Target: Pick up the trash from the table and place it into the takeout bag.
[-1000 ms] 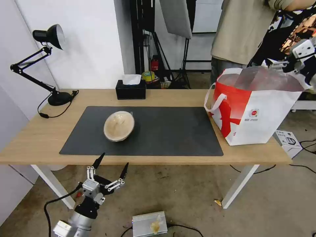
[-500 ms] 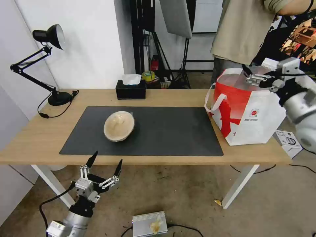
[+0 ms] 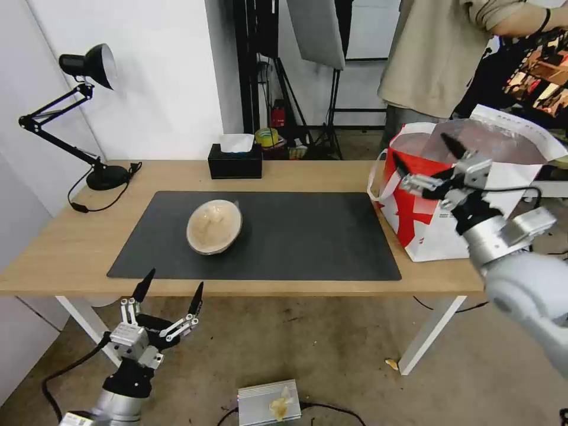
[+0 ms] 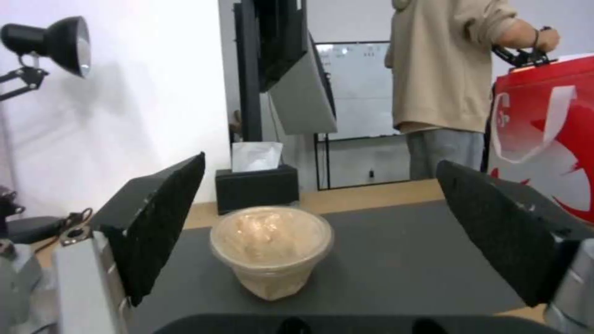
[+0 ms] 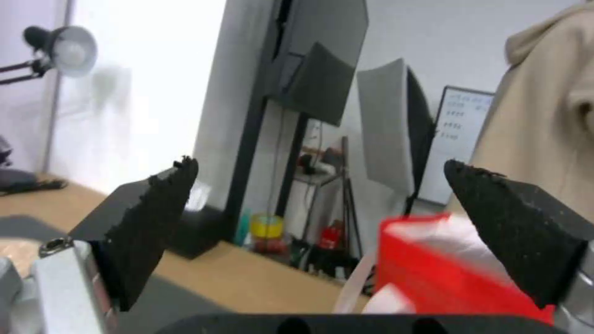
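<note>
Looking down the table [image 3: 71, 248], I see a round beige bowl [image 3: 214, 226] with a cloudy clear lid upright on the matte dark mat [image 3: 307, 236]. My left gripper [image 3: 169, 288] hangs spread in front of and above the near edge, facing it. My right gripper [image 3: 426, 158], spread and empty, hovers before the boxy bag [image 3: 438, 228].
</note>
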